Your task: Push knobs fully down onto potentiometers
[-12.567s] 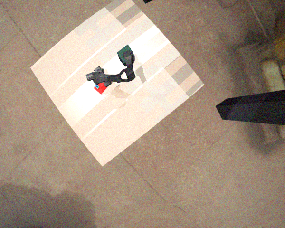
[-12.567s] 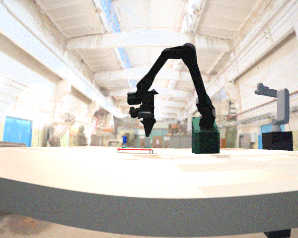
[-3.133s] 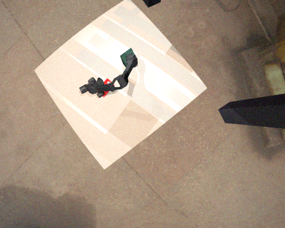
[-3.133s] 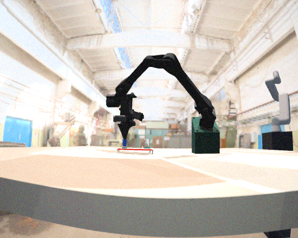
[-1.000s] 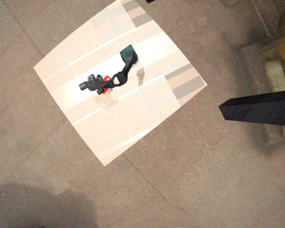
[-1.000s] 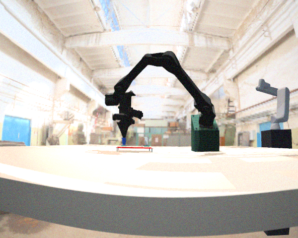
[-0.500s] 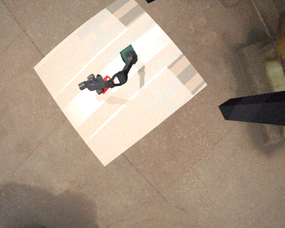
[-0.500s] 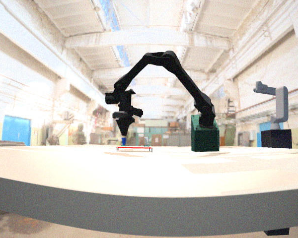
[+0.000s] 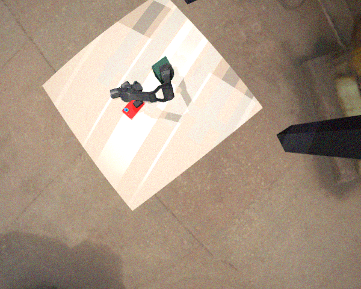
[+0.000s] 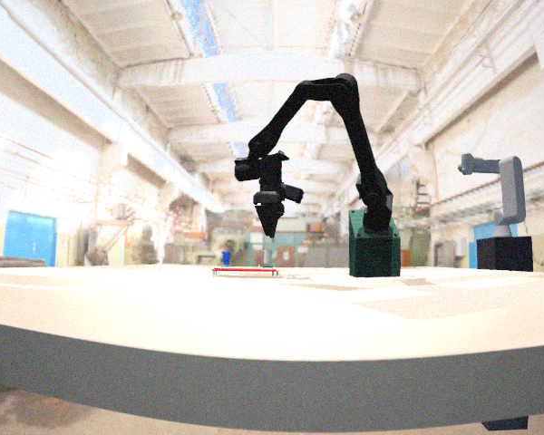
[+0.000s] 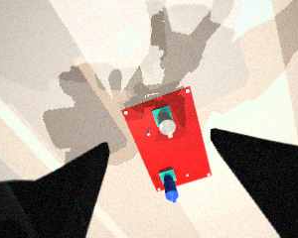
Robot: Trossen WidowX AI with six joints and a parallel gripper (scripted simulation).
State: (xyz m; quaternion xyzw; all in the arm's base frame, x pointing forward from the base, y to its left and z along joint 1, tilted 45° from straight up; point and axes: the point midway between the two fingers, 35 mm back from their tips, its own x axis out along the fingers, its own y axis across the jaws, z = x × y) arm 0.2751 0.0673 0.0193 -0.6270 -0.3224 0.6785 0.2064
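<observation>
- Hanging well above the board (image 10: 245,271), the gripper (image 10: 268,232) points straight down with its fingers spread wide and nothing between them.
- From the wrist, the two dark fingers frame the board from either side — neither touches it.
- The board is a red rectangle standing on short legs on the pale table (image 10: 263,318), near the arm's green base (image 10: 374,247).
- Two teal potentiometers sit on it: one near the far end carries a grey knob (image 11: 166,123), one at the near edge carries a blue knob (image 11: 170,190).
- The blue knob juts out past the board's edge in the wrist view; from the side it stands up at the board's left end (image 10: 225,257).
- How far down either knob sits on its shaft — I cannot tell.
- From above, the arm (image 9: 143,93) hides part of the board (image 9: 131,110).
</observation>
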